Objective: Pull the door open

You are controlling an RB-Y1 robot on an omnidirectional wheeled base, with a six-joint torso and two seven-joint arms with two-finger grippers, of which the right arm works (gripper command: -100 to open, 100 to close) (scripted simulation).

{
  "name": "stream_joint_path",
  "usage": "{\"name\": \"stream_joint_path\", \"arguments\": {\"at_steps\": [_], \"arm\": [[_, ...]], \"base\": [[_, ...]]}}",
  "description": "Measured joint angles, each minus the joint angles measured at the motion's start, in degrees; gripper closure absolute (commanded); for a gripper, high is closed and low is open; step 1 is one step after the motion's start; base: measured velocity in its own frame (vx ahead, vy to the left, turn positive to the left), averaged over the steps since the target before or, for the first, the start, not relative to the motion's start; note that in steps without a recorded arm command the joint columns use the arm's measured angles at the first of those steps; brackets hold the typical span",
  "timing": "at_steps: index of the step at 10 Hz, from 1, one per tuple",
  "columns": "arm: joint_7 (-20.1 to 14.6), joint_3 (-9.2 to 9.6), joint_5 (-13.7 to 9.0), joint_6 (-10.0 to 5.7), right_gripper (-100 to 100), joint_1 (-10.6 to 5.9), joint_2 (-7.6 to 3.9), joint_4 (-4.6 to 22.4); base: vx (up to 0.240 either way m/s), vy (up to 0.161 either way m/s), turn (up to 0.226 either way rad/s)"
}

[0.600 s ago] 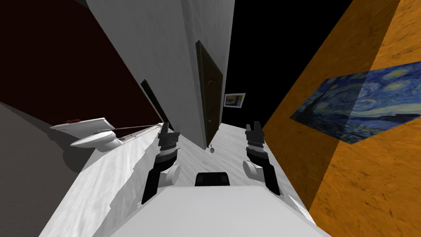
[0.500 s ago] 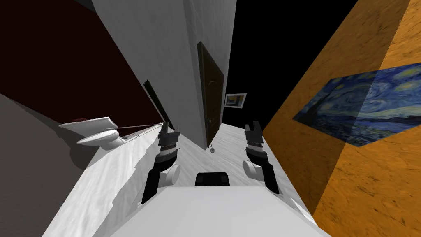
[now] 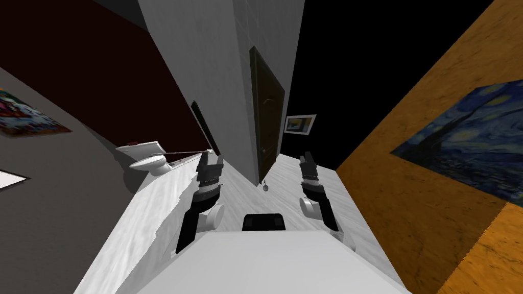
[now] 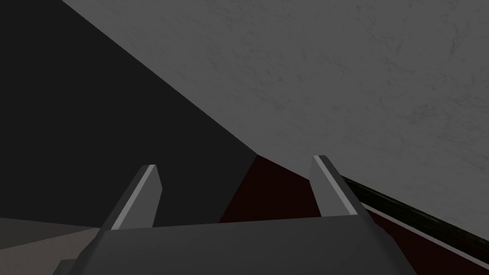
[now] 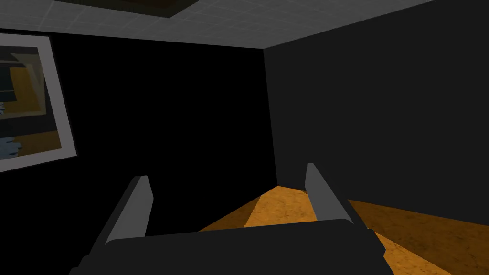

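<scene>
Head view, arms stretched forward, left end effector [image 3: 211, 159] and right end effector [image 3: 305, 156] both spread, door [image 3: 268, 118] beyond

Narrow hallway, pale marbled floor [image 3: 284, 179].
Orange wall [image 3: 408, 219] with blue painting [image 3: 470, 143] right; white toilet [image 3: 149, 162] by dark red wall [image 3: 102, 66] left.

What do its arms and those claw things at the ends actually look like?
The left arm and right arm each have a black forearm, a rounded white joint and a ribbed grey-and-black wrist. The left claw and right claw match: two thin, light grey, blade-like fingers on a dark box.
</scene>
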Motion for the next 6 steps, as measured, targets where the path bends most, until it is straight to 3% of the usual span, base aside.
{"name": "stream_joint_path", "arguments": {"at_steps": [6], "arm": [[4.94, 0.45, 3.89, -0.62, -100, -3.09, -3.48, 8.49]], "base": [[0.063, -0.081, 0.195]]}}
